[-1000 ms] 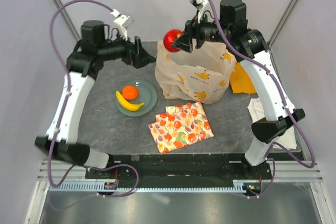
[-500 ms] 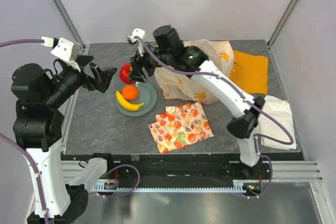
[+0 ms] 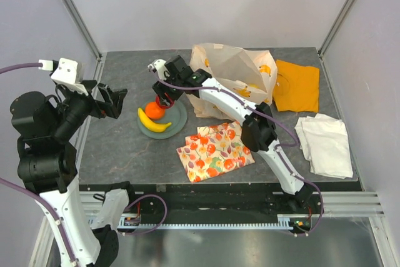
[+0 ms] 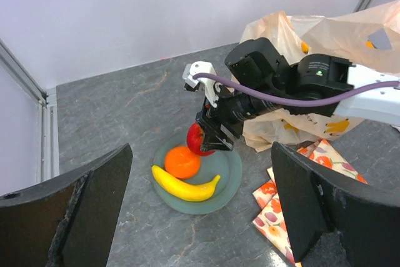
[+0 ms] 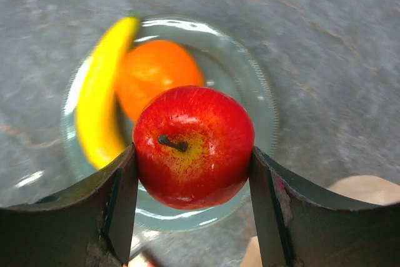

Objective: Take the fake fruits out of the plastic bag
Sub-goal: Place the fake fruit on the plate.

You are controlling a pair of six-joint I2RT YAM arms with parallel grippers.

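Note:
My right gripper (image 3: pixel 164 95) is shut on the red apple (image 5: pixel 194 147) and holds it just above the grey-green plate (image 3: pixel 180 117). The orange (image 3: pixel 155 110) and the yellow banana (image 3: pixel 154 122) lie on that plate. From the left wrist the apple (image 4: pixel 197 139) hangs beside the orange (image 4: pixel 182 161), above the banana (image 4: pixel 185 186). The cream plastic bag (image 3: pixel 234 79) stands to the right of the plate, mouth open; its contents are hidden. My left gripper (image 3: pixel 116 100) is open and empty, raised left of the plate; its fingers (image 4: pixel 94 204) frame that view.
A flat fruit-patterned cloth (image 3: pixel 214 151) lies in front of the bag. An orange cloth (image 3: pixel 296 85) lies at the back right. A folded white cloth (image 3: pixel 325 145) lies at the right edge. My right arm stretches across the bag and cloth.
My right gripper carried the apple from above the bag, left and down to just over the plate. My left arm pulled back from the bag to the left side.

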